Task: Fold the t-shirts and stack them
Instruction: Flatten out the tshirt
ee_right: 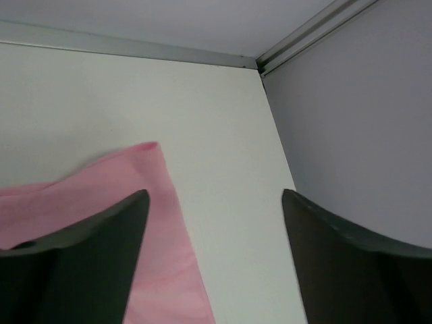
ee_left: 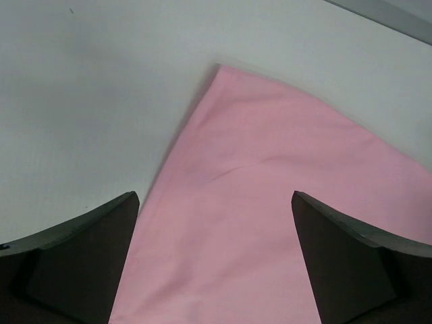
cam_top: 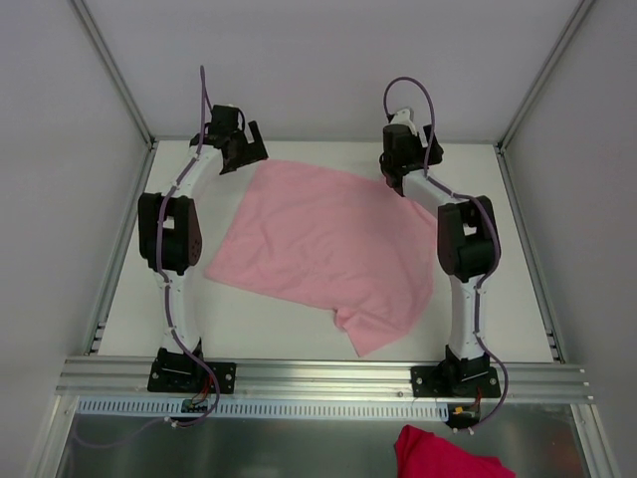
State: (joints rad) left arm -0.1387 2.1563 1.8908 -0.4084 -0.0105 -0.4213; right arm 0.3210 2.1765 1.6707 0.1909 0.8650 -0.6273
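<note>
One pale-pink t-shirt (cam_top: 323, 249) lies spread across the middle of my white worktop (cam_top: 259, 324), its near corner rumpled, while I see the left tool (ee_left: 214, 202) hanging fingers apart over its far-left corner and the right tool (ee_right: 214, 196), also spread wide, just beside its far-right corner.

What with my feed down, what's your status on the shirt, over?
Left gripper open over far-left corner of t-shirt. Right gripper open at far-right corner. It lies spread on table, near corner rumpled. Red cloth beyond near edge, not blocking.
</note>
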